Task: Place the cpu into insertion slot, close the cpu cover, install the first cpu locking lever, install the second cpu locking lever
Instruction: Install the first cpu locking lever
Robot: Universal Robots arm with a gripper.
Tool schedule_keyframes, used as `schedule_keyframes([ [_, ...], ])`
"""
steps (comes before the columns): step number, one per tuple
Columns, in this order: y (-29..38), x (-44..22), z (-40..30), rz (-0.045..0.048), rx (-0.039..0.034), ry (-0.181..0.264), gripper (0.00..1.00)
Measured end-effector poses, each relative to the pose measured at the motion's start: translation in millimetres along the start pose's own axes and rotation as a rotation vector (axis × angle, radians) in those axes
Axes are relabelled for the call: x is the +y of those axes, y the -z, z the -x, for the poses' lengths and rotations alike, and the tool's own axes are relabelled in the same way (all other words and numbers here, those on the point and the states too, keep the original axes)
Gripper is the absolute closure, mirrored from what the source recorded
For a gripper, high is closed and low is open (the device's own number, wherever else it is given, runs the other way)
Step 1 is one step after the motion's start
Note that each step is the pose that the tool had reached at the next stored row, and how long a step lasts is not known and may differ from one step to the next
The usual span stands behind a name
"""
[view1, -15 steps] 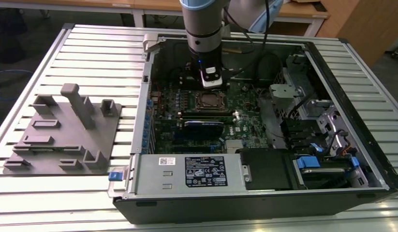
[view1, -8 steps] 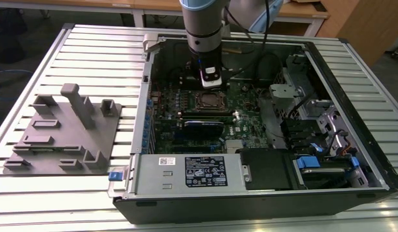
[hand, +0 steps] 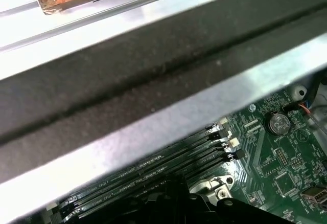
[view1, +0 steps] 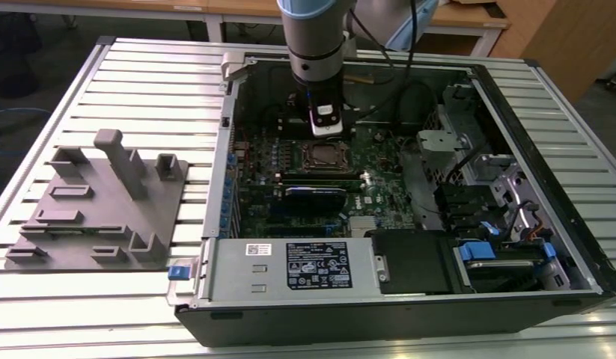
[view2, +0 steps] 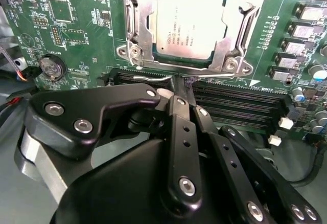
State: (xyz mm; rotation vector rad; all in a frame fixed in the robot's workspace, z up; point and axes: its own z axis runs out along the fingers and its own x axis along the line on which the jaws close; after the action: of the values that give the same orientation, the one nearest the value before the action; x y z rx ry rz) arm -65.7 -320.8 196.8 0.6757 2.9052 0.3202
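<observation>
The cpu (view2: 190, 23), a light, stiff, dull-silver square, probably fragile underneath and best gripped by its edges, lay flat just above the exterior view's centre, framed by the stamped-steel cpu cover (view2: 132, 22). A thin, springy wire locking lever (view2: 148, 77) ran beside it on the green motherboard (view2: 76, 35). The black gripper (view2: 179, 92) hung just beside that wire, fingers pressed together.

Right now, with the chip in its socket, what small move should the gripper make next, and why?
Probably a short push on the thin wire lever, which lies along the socket at the gripper. The chip sits in the socket and the cover frame is down over its edges, so latching seems what is left.
</observation>
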Motion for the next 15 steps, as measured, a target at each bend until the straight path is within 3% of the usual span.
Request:
schedule_keyframes([
  [11, 6.8, 0.6, 1.1, 0.0038, 0.0011, -0.003, 0.89],
  [15, 6.1, 0.2, 1.2, 0.0037, 0.0008, -0.004, 0.89],
])
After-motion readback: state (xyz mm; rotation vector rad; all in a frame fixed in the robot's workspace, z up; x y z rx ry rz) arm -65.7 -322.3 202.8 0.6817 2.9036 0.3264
